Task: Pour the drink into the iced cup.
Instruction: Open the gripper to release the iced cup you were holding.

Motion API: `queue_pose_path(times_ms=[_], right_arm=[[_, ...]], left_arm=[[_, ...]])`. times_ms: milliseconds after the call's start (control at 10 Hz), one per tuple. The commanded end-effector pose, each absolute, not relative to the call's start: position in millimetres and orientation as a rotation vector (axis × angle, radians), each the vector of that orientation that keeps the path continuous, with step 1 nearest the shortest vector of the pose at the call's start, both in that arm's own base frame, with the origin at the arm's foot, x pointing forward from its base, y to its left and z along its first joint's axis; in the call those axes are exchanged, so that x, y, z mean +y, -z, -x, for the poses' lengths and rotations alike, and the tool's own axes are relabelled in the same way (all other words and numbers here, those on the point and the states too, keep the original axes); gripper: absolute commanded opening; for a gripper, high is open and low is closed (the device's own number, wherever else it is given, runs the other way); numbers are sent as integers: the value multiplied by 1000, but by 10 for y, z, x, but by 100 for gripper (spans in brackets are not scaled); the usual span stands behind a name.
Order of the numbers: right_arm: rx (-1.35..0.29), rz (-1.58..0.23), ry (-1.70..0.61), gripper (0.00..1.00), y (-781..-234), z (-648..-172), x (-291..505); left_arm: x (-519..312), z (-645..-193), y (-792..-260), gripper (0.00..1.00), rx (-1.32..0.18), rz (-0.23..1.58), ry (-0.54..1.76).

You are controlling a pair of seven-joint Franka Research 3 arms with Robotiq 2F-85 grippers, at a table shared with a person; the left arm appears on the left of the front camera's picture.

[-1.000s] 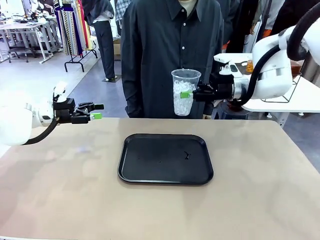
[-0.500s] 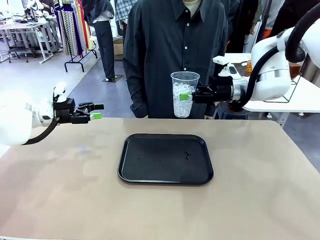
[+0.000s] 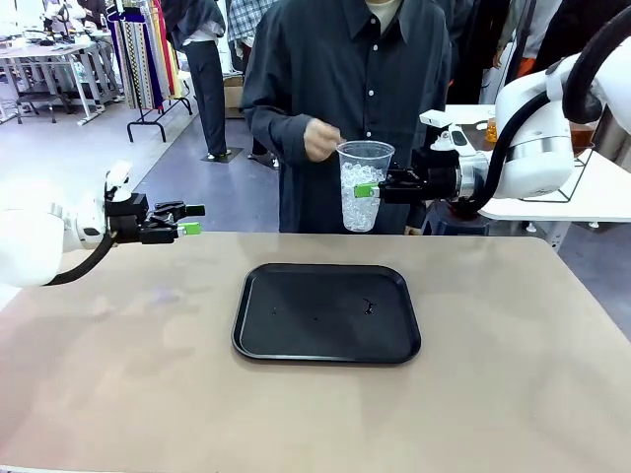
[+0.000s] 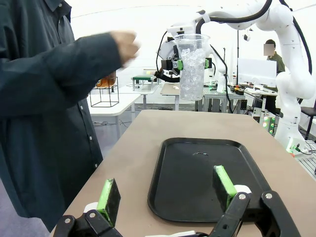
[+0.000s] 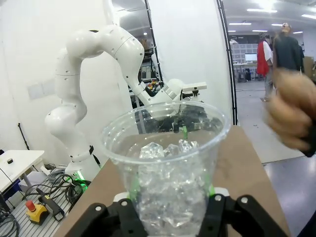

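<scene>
Right gripper [image 3: 367, 189] grips the iced cup [image 3: 363, 163] aloft, left gripper [image 3: 190, 219] gapes empty; person's hand [image 3: 320, 140] beside the rim is blurred

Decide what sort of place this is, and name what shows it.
Probably a robotics lab or test hall, not a café: two white robot arms flank the table, and a yellow emergency-stop box and loose cables lie on a ribbed metal platform.

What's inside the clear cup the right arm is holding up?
Ice cubes fill most of the clear cup; no amber drink shows among them. The jaws of the right gripper hide its base in the wrist view, so the very bottom is unconfirmed.
</scene>
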State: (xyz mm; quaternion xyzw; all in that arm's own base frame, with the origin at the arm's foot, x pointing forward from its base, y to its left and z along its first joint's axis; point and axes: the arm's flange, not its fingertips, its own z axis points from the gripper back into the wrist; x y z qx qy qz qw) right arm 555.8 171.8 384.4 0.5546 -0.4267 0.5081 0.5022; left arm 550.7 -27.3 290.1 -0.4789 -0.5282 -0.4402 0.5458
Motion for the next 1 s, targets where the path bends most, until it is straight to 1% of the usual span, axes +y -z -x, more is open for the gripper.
queue_pose_path(times_ms=[0, 900], right_arm=[[-1045, -1351, -1242, 57, -3907, -5541, 1713], [-1045, -1351, -1242, 57, -3907, -5541, 1713]], left_arm=[[-276, -5491, -2947, 100, -1255, 1141, 1043], [-276, -5491, -2947, 100, -1255, 1141, 1043]])
